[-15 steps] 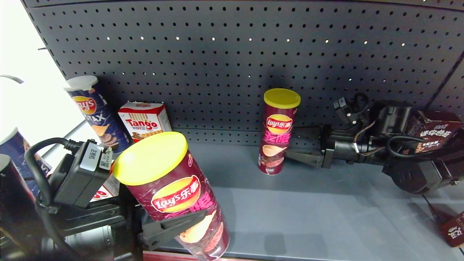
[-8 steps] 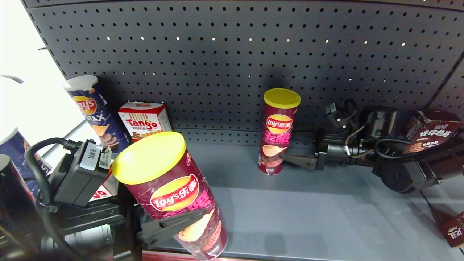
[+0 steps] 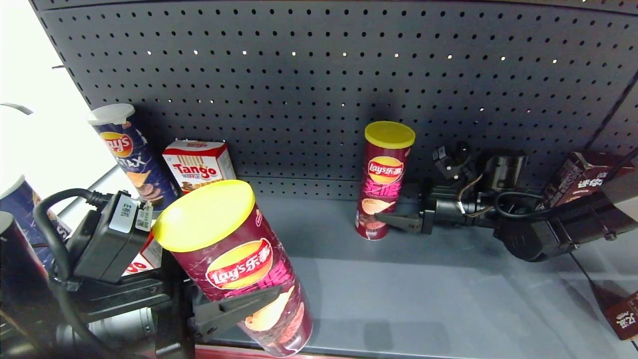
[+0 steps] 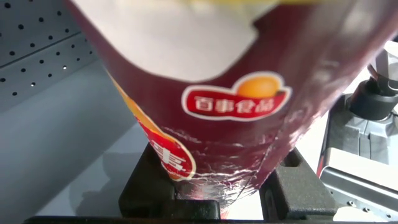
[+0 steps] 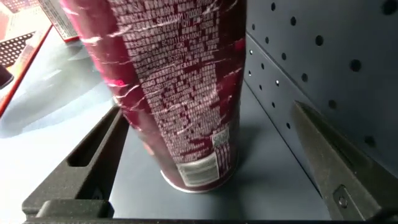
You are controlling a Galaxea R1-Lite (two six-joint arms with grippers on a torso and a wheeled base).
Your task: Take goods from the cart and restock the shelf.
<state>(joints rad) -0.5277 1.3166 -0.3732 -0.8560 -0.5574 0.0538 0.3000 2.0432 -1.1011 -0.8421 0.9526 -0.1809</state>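
A maroon chips can with a yellow lid [image 3: 239,269] leans tilted over the shelf's front left edge, and my left gripper [image 3: 249,304] is shut on its lower body. The left wrist view shows that can [image 4: 236,93] held close in the left gripper [image 4: 211,193]. A second, matching can [image 3: 384,184] stands upright near the pegboard at the middle of the grey shelf [image 3: 438,299]. My right gripper [image 3: 381,215] reaches it from the right, low down. The right wrist view has this can [image 5: 180,93] between the open right gripper's [image 5: 205,112] fingers, with a gap to the one by the pegboard.
A blue chips can [image 3: 127,149] and a wafer box [image 3: 199,164] stand at the back left, with more blue cans [image 3: 20,199] at the far left. Dark brown boxes sit at the right [image 3: 588,179] and front right [image 3: 623,314]. The pegboard [image 3: 319,75] closes the back.
My right arm has slid left, so its fingers now reach further along the standing can's base; the can's top has shifted very slightly right. The left gripper and its can have barely moved.
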